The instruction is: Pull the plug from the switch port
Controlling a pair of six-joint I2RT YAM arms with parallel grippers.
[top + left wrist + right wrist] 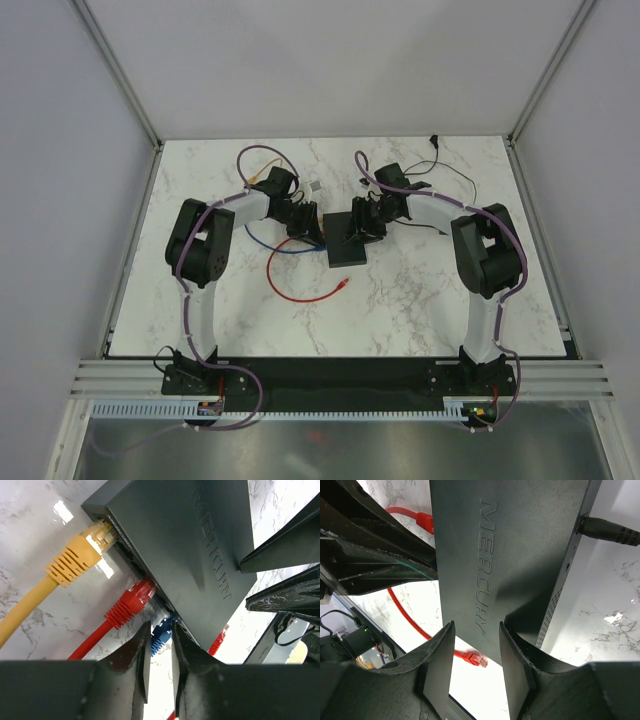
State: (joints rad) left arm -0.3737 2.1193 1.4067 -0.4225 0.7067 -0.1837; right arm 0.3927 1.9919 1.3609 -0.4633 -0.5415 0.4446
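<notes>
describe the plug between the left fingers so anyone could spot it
Start at the black Mercury switch on the marble table, where three plugs sit in a row along one side. Past the yellow plug and the red plug is the blue plug, the only blue one, between the left fingers.

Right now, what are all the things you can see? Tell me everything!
switch: one, black, middle of the table
yellow plug: one, yellow, in the switch's end port
red plug: one, red, further along that row
blue plug: one, blue, next after the red
loose red plug: one, red, on the table
power cord: one, black, switch's other side
left pincer: one, black, straddling the blue plug
right pincer: one, black, open over the switch
</notes>
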